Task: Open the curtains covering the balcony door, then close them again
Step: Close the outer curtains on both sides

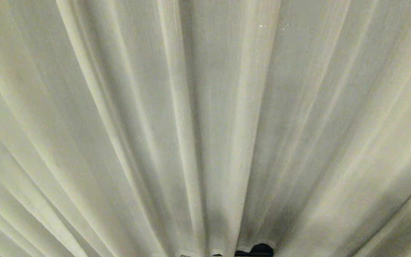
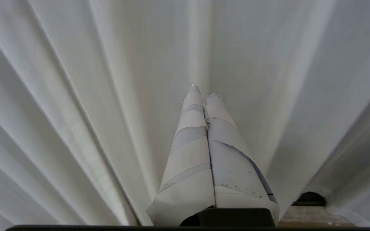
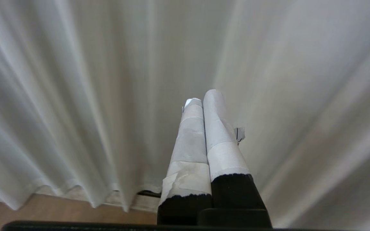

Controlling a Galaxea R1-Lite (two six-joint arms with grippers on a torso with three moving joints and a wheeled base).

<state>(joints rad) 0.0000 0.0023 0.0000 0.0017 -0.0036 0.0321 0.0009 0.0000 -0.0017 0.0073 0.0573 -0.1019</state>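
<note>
Cream pleated curtains (image 1: 205, 117) fill the whole head view and hang drawn across; neither arm shows there. The balcony door is hidden behind them, apart from a small dark gap under the hem (image 1: 259, 250). In the left wrist view the curtains (image 2: 92, 96) hang just ahead of my left gripper (image 2: 203, 91), whose tape-wrapped fingers are pressed together with nothing between them. My right gripper (image 3: 204, 96) is likewise shut and empty, pointing at the curtains (image 3: 92, 96) without gripping the fabric.
Wooden floor (image 3: 59, 208) shows below the curtain hem in the right wrist view, with a pale sill strip (image 3: 143, 202) behind it. A strip of floor (image 2: 313, 218) and a dark gap (image 2: 310, 198) appear under the hem in the left wrist view.
</note>
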